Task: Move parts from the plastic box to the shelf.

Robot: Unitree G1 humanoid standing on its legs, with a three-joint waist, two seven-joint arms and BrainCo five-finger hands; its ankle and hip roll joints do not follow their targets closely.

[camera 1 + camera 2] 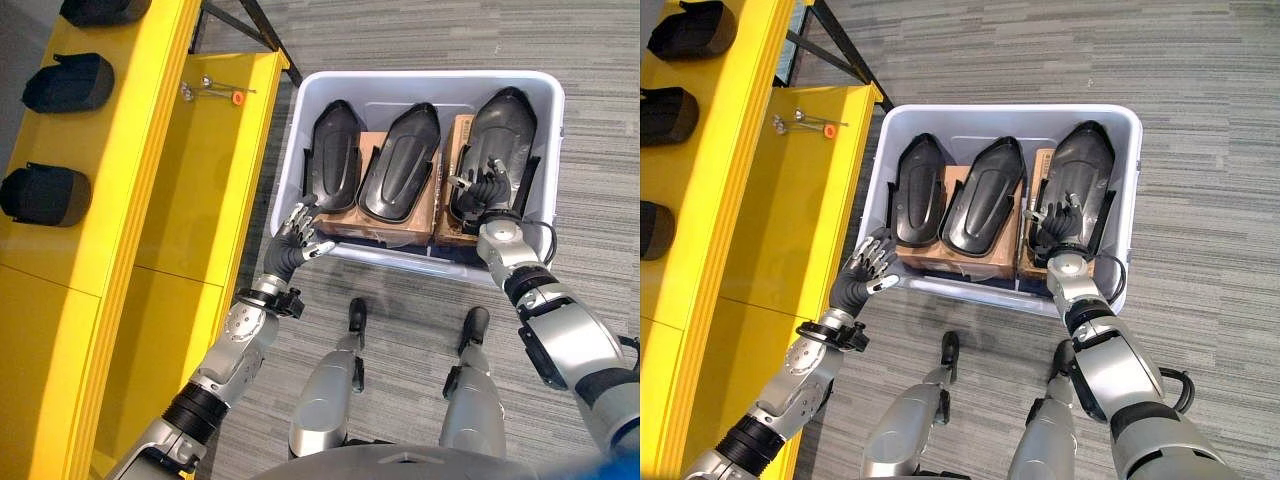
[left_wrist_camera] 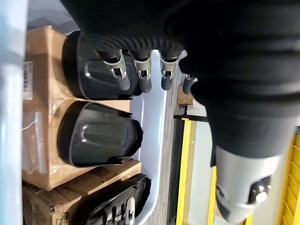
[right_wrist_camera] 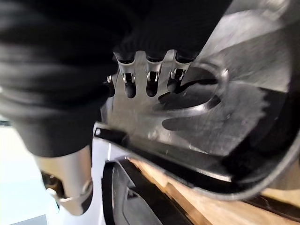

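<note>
A white plastic box (image 1: 420, 77) on the floor holds three black moulded parts lying on cardboard cartons (image 1: 419, 208): left part (image 1: 335, 155), middle part (image 1: 400, 160), right part (image 1: 503, 130). My right hand (image 1: 485, 192) hovers over the near end of the right part (image 3: 234, 108), its fingers (image 3: 152, 82) straight and clear of the surface. Just outside the box's near left corner is my left hand (image 1: 300, 237), open with relaxed fingers (image 2: 140, 77) that hold nothing. The yellow shelf (image 1: 150, 120) stands to the left.
Three black parts (image 1: 68, 82) sit on the shelf's upper level at far left. Small metal tools (image 1: 210, 90) lie on the lower yellow level near the box. Grey carpet floor surrounds the box.
</note>
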